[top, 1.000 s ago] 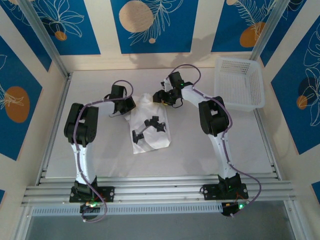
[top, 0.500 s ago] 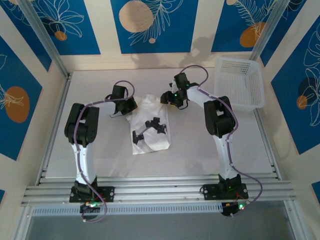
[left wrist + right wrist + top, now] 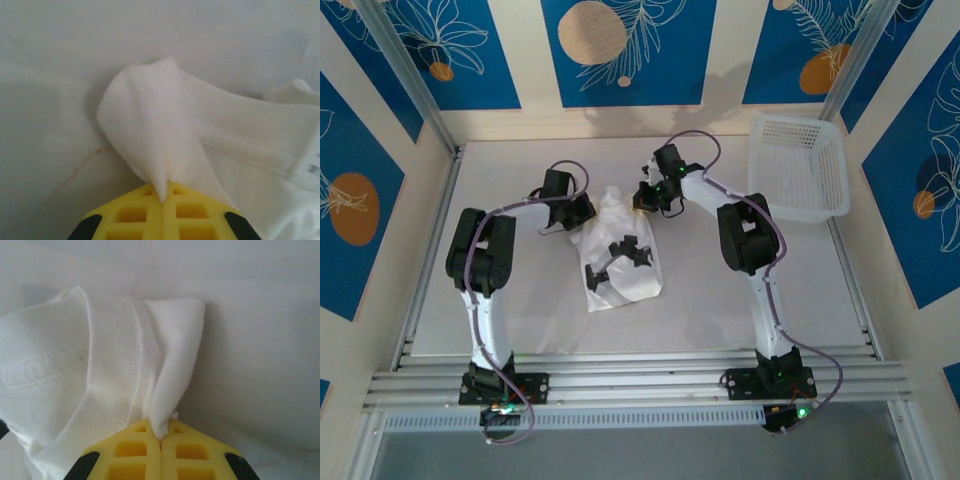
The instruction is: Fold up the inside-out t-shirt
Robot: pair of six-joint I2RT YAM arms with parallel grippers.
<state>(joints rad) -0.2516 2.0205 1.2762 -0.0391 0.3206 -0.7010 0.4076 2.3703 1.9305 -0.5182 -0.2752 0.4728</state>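
Observation:
The white t-shirt lies crumpled in the middle of the table, with a dark mark on it. My left gripper is at its upper left corner. In the left wrist view the yellow fingers of my left gripper are shut on a raised fold of the t-shirt. My right gripper is at the shirt's upper right corner. The right wrist view has my right gripper shut on a pinched fold beside a stitched hem of the t-shirt.
A white plastic lattice basket stands at the back right of the grey table. Aluminium rails run along the near edge and both sides. Bare table shows past each fold.
My right gripper swung right and then back left and closed on the fabric, ending near where it started. The left gripper and the shirt's lower part have hardly moved.

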